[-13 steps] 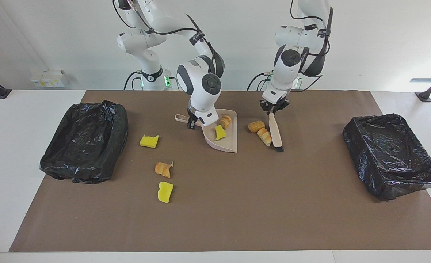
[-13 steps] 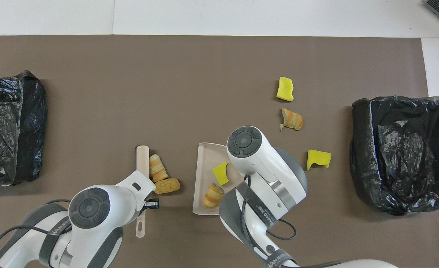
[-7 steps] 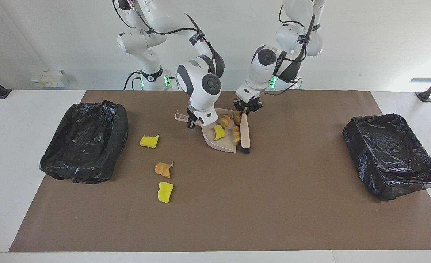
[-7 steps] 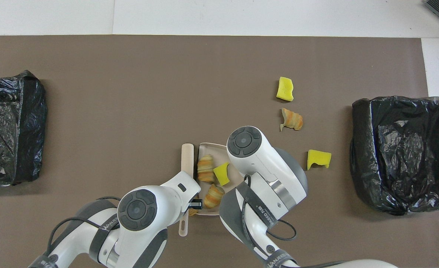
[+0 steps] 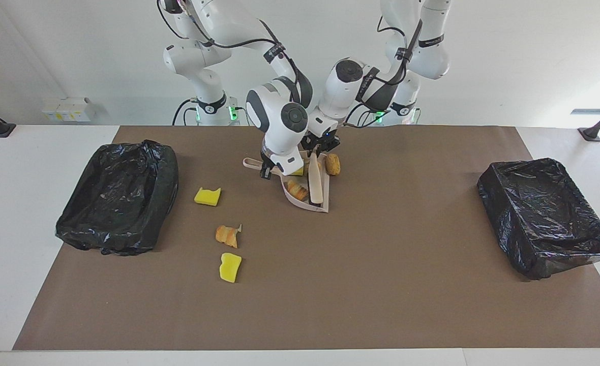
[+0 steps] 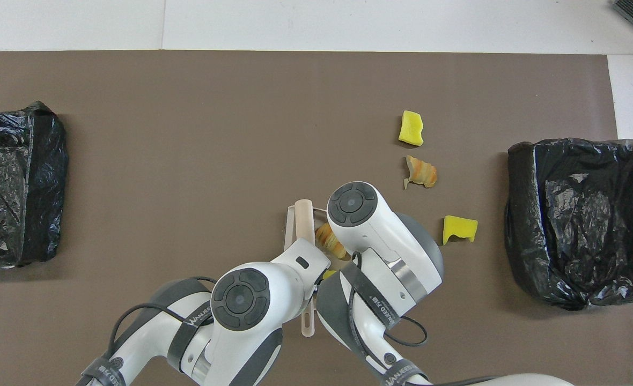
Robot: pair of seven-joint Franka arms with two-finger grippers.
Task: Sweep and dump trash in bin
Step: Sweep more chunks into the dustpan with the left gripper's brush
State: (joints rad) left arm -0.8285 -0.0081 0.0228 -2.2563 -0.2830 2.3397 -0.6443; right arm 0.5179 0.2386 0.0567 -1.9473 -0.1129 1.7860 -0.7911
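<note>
Right gripper (image 5: 268, 173) clamps the dustpan (image 5: 324, 206) handle, steadying it; left gripper (image 5: 322, 148) grips the brush (image 5: 315, 184), sweeping scraps (image 5: 297, 189) into the dustpan

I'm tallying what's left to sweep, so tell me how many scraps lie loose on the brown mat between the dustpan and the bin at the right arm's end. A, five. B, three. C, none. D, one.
B: two yellow sponge pieces and one bread-like chunk lie on the mat between the dustpan and the black-lined bin.
</note>
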